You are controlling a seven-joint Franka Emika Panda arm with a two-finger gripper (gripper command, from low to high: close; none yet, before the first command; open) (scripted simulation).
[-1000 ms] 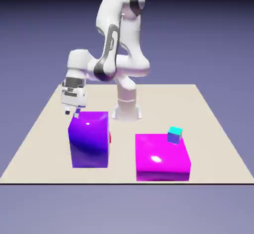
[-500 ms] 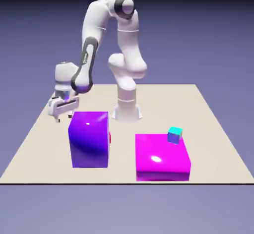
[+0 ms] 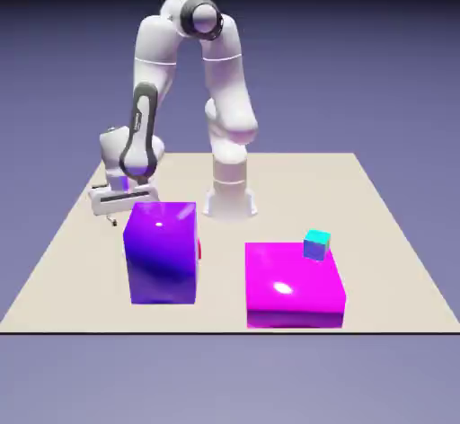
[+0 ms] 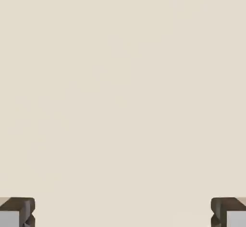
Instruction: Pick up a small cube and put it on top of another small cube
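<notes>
Exterior view: the tool hangs behind the purple block (image 3: pixel 163 253), which may hide the yellow cube, nowhere visible; swinging forward low could knock that block. Hand view: the tool (image 4: pixel 123 212) is open above bare counter (image 4: pixel 123 101); closing here would grip nothing.

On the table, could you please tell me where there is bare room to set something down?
The table shows bare right of the robot's base and between the purple block and magenta block. It's crowded where the red thing touches the purple block's outline.
</notes>
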